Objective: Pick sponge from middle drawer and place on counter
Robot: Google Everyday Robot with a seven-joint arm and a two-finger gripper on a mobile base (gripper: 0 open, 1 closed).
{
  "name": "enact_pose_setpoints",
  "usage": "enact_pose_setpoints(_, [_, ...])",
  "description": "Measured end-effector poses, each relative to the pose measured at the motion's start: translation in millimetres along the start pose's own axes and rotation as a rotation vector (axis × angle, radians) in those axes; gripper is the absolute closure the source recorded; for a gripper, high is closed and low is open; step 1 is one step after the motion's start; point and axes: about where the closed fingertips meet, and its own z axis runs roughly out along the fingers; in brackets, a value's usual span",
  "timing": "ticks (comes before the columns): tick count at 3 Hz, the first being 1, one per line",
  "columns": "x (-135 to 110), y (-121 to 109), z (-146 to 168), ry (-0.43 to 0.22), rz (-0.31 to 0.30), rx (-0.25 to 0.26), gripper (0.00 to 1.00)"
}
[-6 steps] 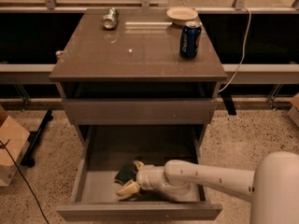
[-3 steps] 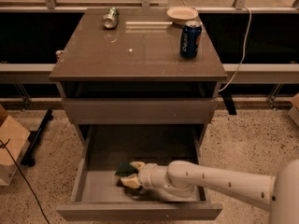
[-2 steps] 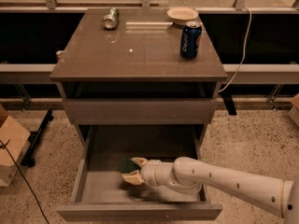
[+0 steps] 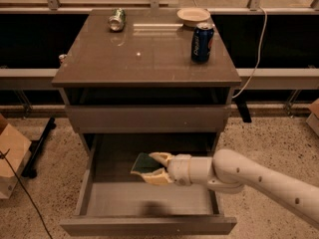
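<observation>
The middle drawer [image 4: 94,198] is pulled open below the cabinet, its pale floor bare. My gripper [image 4: 153,168] reaches in from the right and is shut on the sponge [image 4: 144,163], whose dark green face shows between the cream fingers. The sponge is held above the drawer floor, and its shadow lies on the floor near the front wall. The counter [image 4: 144,51] is the glossy grey-brown top above.
On the counter stand a blue can [image 4: 202,42] at the right, a tipped silver can [image 4: 116,20] at the back left and a pale bowl [image 4: 193,16] at the back right. A cardboard box [image 4: 10,153] sits on the speckled floor at the left. A cable [image 4: 254,59] hangs at the right.
My gripper has closed on the sponge and lifted it off the drawer floor, moving up and a little back. The arm has risen with it.
</observation>
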Motion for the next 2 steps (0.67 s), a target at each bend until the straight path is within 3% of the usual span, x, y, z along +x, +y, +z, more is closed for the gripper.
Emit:
enact_pose_setpoints(1, [-62, 4, -54, -0.033, -0.103, -0.035, 1.00])
enact_pose_setpoints(2, [-125, 0, -104, -0.027, -0.221, -0.065, 1.00])
